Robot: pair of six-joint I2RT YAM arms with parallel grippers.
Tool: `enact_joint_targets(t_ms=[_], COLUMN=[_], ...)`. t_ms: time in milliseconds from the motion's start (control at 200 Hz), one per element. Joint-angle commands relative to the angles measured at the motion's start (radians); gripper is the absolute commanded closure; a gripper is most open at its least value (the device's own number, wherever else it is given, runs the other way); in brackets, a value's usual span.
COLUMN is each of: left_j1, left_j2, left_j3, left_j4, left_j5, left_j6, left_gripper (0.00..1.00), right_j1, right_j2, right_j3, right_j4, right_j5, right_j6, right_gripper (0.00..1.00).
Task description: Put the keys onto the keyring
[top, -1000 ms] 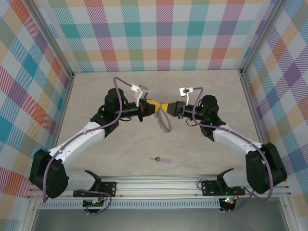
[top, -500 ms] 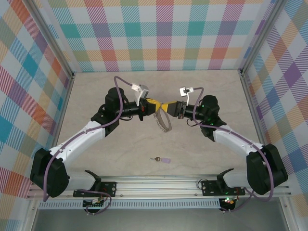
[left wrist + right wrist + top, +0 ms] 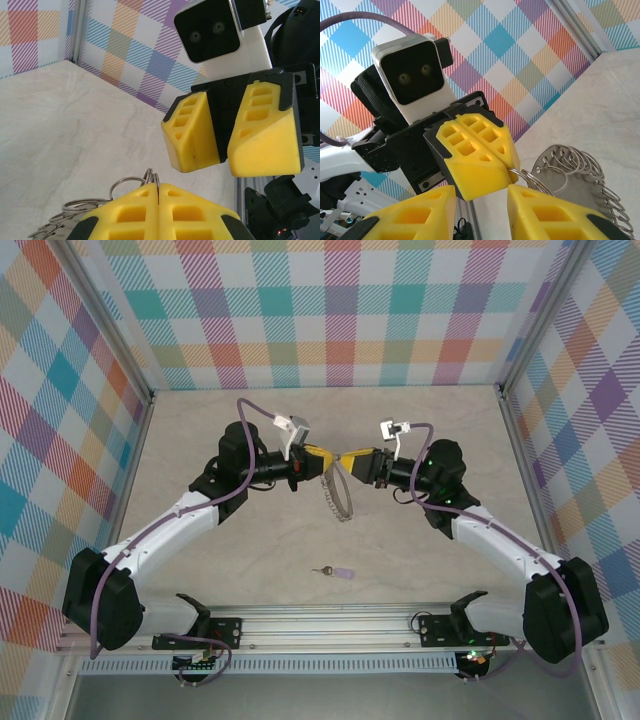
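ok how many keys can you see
1: a small dark key with a lilac tag lies on the table near its front edge, apart from the keyring. Any among its loops may be hidden.

The left gripper [image 3: 324,459] and the right gripper [image 3: 352,456] face each other tip to tip above the middle of the table [image 3: 250,560]. The keyring [image 3: 340,498] hangs from the left gripper, between both. The keys [image 3: 334,571] lie on the table in front, well apart, nearer the arm bases.

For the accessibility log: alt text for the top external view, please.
The shut left gripper holds the keyring mid-table, with the open right gripper facing it. The keys lie apart on the table, toward its near edge.
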Motion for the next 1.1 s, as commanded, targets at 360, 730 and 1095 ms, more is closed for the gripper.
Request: enact_joint_targets(t_ms=[360, 730, 1095], left_j1=[-0.01, -0.01, -0.011], left_j2=[-0.013, -0.005, -0.001], left_j3=[0.051, 0.052, 0.057], left_j4=[0.018, 0.017, 0.012], left_j5=[0.038, 0.039, 0.04], left_j6=[-0.012, -0.013, -0.016], left_gripper=[1.0, 1.0, 1.0], right_j1=[0.003, 0.004, 0.006], right_j2=[0.079, 0.05, 0.059], right_j3=[0.042, 0.041, 0.042], right_j4=[0.069, 0.08, 0.112], right_j5=[-0.03, -0.033, -0.06], right_j6=[0.026, 0.033, 0.052], right_gripper=[0.67, 0.73, 0.77])
